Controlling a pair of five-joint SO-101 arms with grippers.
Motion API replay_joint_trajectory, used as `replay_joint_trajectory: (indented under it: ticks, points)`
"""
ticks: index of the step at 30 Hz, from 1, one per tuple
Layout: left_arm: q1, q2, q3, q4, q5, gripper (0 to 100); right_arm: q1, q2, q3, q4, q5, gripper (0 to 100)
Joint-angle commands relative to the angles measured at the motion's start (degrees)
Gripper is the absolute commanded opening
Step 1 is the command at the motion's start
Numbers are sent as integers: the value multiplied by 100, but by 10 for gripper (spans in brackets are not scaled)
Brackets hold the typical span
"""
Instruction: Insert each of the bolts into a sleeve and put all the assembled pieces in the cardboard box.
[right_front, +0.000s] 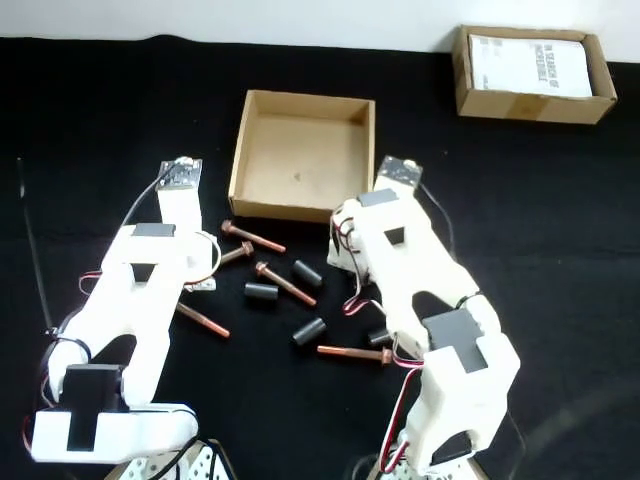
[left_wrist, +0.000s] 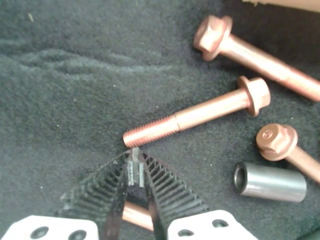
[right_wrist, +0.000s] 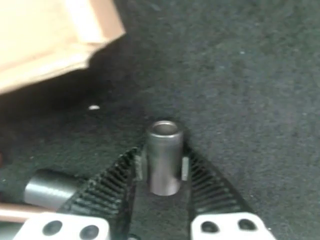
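Sleeve (right_wrist: 164, 145) pinched in my right pincer (right_wrist: 162, 161), near the cardboard box (right_front: 240, 150) corner.
My left pincer (left_wrist: 135, 167) was pressed together on nothing, just beside a bolt (left_wrist: 200, 114). I judged nothing assembled yet: the box was empty, bolts and loose sleeves (right_front: 261, 293) crowded the worktop (right_front: 100, 100) between the arms, and a second box (right_front: 530, 105) sat well apart.

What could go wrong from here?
The sleeve is held right at the tips of the right gripper, so it may slip or tilt when lifted. The left gripper is shut just short of the threaded end of a bolt; advancing like this would likely push it away.
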Motion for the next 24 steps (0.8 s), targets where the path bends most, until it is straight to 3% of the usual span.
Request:
replay_joint_trajectory:
  ticks: [1,12,20,24]
  points:
    - [48,4,-40,-70,0,17,92,31,-84,-66,-44,5]
    - [48,13,-40,-70,0,20,1349,-1446,-2097,1684,18,6]
    - [127,-40,-48,149,-35,21,2923,-2976,-2853,2624,844,6]
    - [409,-48,-409,905,-809,43,3881,-3644,-2818,3037,1196,6]
